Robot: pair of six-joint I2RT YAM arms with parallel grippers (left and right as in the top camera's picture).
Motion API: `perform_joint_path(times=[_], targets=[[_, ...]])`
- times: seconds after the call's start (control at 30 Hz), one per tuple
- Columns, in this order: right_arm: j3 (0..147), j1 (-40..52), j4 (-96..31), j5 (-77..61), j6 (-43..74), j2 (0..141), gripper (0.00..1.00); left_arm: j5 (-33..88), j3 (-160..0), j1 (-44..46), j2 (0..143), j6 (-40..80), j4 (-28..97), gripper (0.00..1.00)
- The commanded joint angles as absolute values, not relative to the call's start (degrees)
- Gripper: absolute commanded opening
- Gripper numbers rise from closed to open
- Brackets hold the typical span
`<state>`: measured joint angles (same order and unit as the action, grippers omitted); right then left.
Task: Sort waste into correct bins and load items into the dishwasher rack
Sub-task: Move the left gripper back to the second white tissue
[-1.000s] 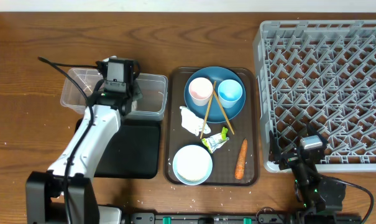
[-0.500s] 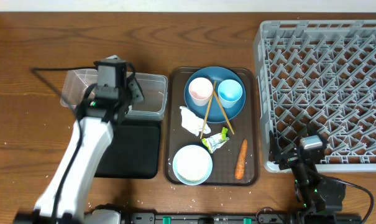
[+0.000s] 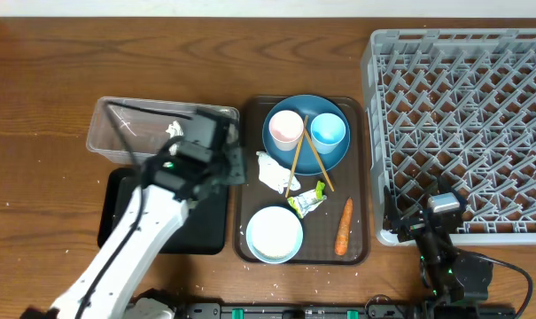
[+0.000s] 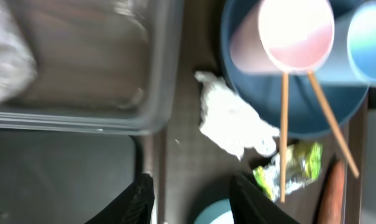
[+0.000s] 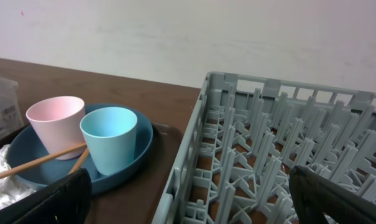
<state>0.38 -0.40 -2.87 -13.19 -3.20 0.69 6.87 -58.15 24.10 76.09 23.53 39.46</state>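
Your tub [image 3: 126, 133] held a tissue [image 3: 174, 129]. At its 3 o'clock, the plate [image 3: 335, 153] carried the pink cup [image 3: 285, 128], blue cup [image 3: 328, 130] and chopsticks [image 3: 296, 156]. Your left gripper [image 4: 191, 196] and right gripper [image 5: 194, 190] gaped, empty.

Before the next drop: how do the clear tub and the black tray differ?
The clear tub is see-through with tall walls; the black tray is opaque and shallow. The tub holds what looks like a crumpled tissue; the tray lies partly hidden under the left arm. Both are rectangular, similar in footprint.
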Motion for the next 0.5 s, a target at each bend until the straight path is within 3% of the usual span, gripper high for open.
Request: perform_joint_path(times=[0.0,0.47], targets=[[0.3,-0.8,-3.2,-12.9,-3.5,0.4,0.99,6.9,-59.2,27.0,79.2,23.0,38.8,0.42],[0.3,-0.8,-3.2,-12.9,-3.5,0.4,0.99,6.9,-59.2,38.0,90.3,23.2,38.1,0.42]])
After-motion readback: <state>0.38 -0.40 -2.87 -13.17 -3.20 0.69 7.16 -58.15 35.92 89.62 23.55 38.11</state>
